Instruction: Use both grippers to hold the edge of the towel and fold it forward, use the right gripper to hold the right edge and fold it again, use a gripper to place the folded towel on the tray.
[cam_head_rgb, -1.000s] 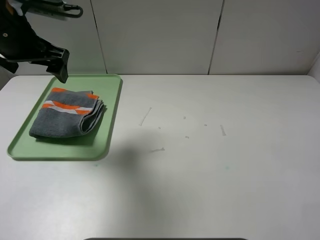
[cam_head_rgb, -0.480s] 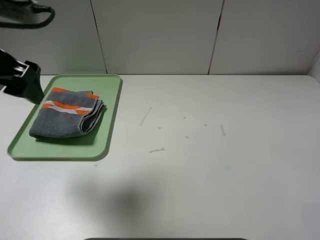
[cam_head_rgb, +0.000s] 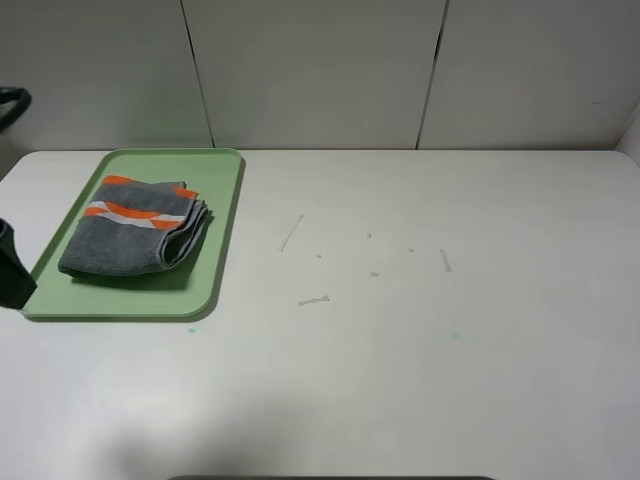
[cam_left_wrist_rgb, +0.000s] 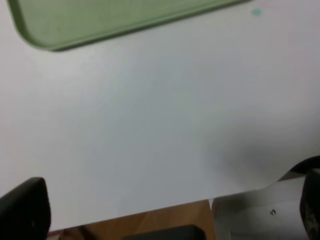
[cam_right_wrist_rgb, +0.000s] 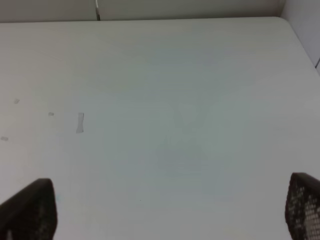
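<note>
Towel (cam_head_rgb: 135, 227) sits folded on the tray (cam_head_rgb: 212, 262), orange-and-white stripes toward the wall. We see the tray at the table's (cam_head_rgb: 420, 340) far-left area. Left gripper (cam_left_wrist_rgb: 165, 210) is wide open with nothing between its fingers; in the high view only a black piece of it shows, at the tray's near-left corner. Right gripper (cam_right_wrist_rgb: 170, 210) is also wide open and empty, above bare table, well apart from the tray.

Lab bench — bare white table (cam_head_rgb: 420, 330), panelled wall (cam_head_rgb: 320, 70)
</note>
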